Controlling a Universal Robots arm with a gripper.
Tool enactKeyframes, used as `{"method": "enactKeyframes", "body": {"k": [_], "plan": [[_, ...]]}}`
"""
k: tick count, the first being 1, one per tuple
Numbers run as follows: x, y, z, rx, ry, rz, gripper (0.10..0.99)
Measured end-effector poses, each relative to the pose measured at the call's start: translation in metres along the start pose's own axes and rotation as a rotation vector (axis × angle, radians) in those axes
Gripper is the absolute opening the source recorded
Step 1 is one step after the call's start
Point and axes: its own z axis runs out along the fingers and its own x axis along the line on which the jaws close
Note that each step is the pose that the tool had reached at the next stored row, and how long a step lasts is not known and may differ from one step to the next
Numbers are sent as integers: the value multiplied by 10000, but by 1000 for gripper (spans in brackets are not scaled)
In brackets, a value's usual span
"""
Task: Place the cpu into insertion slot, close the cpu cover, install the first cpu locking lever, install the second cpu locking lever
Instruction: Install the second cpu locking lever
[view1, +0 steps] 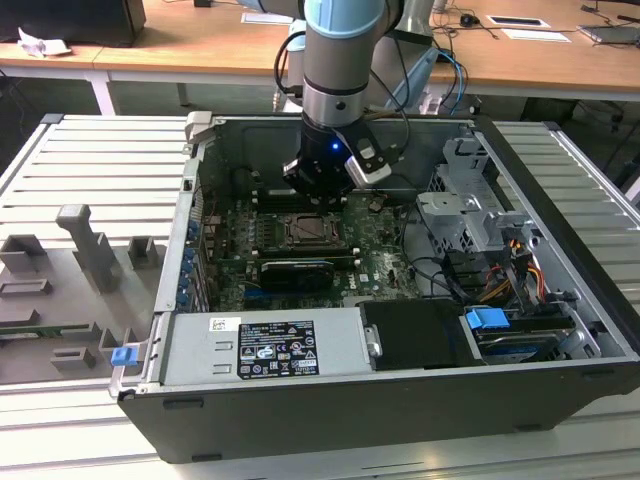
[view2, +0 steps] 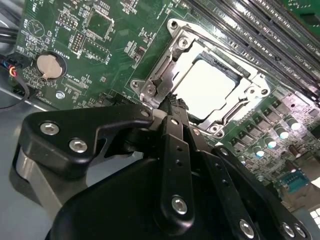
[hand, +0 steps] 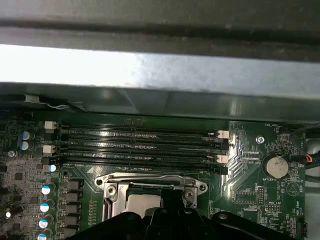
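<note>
Ribbed grey metal table (view1: 90, 160) carries an open black computer case (view1: 400, 400), with wooden desks beyond it on the far side. Inside the case lies a green motherboard (view1: 385, 250). One robot arm (view1: 340, 60) reaches down from above into the case, its black jaws (view2: 175, 102) pressed together, holding nothing, their tip just beside the far edge of the insertion slot (view2: 172, 65). Long black memory slots (hand: 140, 145) run along the slot's far side. The cpu cover (view2: 260, 82) lies flat over the socket, and the pale cpu (view2: 210, 85) sits seated in it, showing through the cover's window.
</note>
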Motion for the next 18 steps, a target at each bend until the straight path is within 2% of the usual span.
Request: {"method": "enactKeyframes", "body": {"k": [1, 2, 3, 5, 15, 18], "plan": [[1, 1, -11, -2, -1, -1, 106], [0, 4, -51, -2, -2, -3, 106], [1, 8, -125, -2, -2, -2, 106], [1, 12, -186, -1, -1, -1, 106], [9, -147, -195, -8, -2, 0, 106], [10, -157, -196, -8, -2, 1, 106]]}}
